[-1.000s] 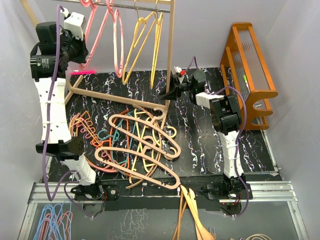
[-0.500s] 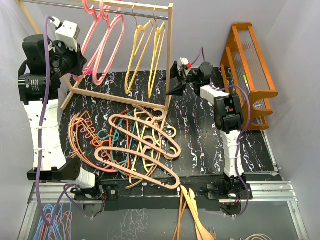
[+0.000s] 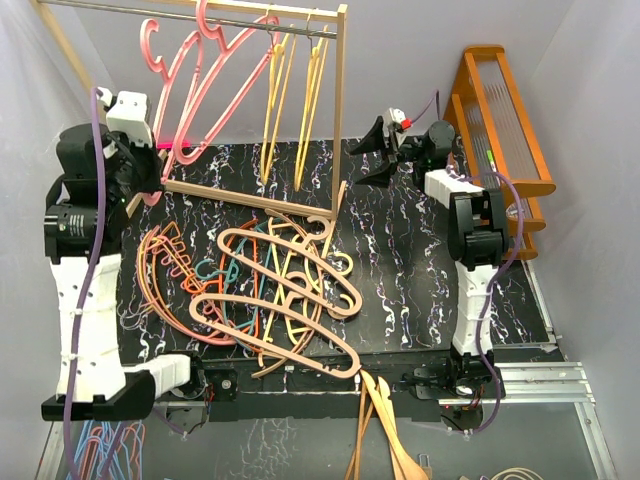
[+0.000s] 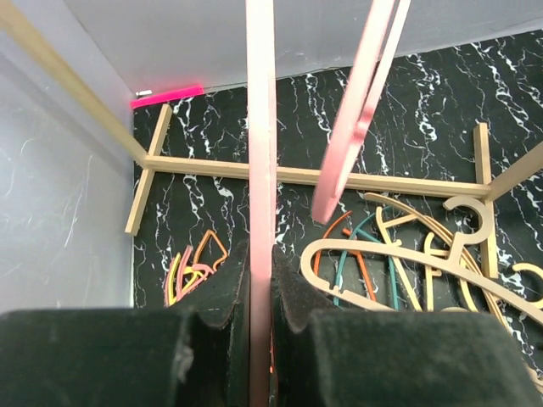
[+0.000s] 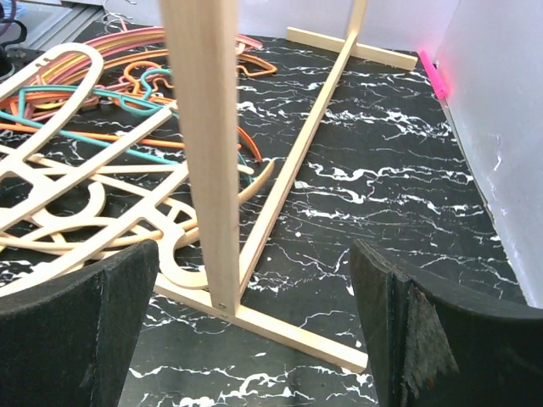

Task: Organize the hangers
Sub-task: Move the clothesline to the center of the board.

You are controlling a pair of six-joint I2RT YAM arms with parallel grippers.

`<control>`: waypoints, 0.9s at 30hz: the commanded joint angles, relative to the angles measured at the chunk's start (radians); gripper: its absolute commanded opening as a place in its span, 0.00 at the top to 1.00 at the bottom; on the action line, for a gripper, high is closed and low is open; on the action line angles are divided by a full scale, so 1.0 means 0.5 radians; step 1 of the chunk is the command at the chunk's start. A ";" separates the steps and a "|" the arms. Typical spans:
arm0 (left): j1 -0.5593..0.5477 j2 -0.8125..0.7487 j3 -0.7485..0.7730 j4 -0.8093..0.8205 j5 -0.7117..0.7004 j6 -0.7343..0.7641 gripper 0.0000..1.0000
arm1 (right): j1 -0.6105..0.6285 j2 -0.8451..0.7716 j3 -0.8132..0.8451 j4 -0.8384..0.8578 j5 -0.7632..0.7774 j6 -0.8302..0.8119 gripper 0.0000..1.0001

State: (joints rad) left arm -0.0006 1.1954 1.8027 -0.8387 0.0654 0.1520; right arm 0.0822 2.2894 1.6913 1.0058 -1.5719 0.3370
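the left claw (image 4: pixel 260 275) was shut tight on the thin bar of a pink hanger (image 4: pixel 260 127). that hanger was up in the air by the left end of the wooden rack (image 3: pixel 341 100). it was tilted, with its hook up near the metal rail (image 3: pixel 120 9). i could not tell if the hook sat on the rail. a second pink hanger (image 4: pixel 361 110) hung just beside it. yellow hangers (image 3: pixel 269 110) hung from the rail near the right end. the right claw (image 5: pixel 254 297) was open wide and held nothing. it was down low, close to the rack's right post (image 5: pixel 204 127). a big pile of hangers (image 3: pixel 290 300), tan, orange, teal, pink and yellow, lay tangled on the black bench (image 3: pixel 410 270) in front of the rack.
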 commanded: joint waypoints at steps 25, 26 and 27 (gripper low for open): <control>-0.326 -0.786 -0.762 -0.576 -0.651 -0.822 1.00 | -0.256 -0.952 -1.323 1.636 -0.286 2.576 0.02; -0.327 -0.786 -0.768 -0.565 -0.647 -0.820 1.00 | -0.256 -0.915 -1.341 1.636 -0.286 2.618 0.02; -0.327 -0.781 -0.770 -0.553 -0.642 -0.817 1.00 | -0.256 -0.884 -1.350 1.638 -0.288 2.630 0.02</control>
State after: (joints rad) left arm -0.1596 0.7834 1.4315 -1.1355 -0.2638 -0.2455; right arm -0.0319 1.8343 1.0477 1.4559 -1.5776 1.4487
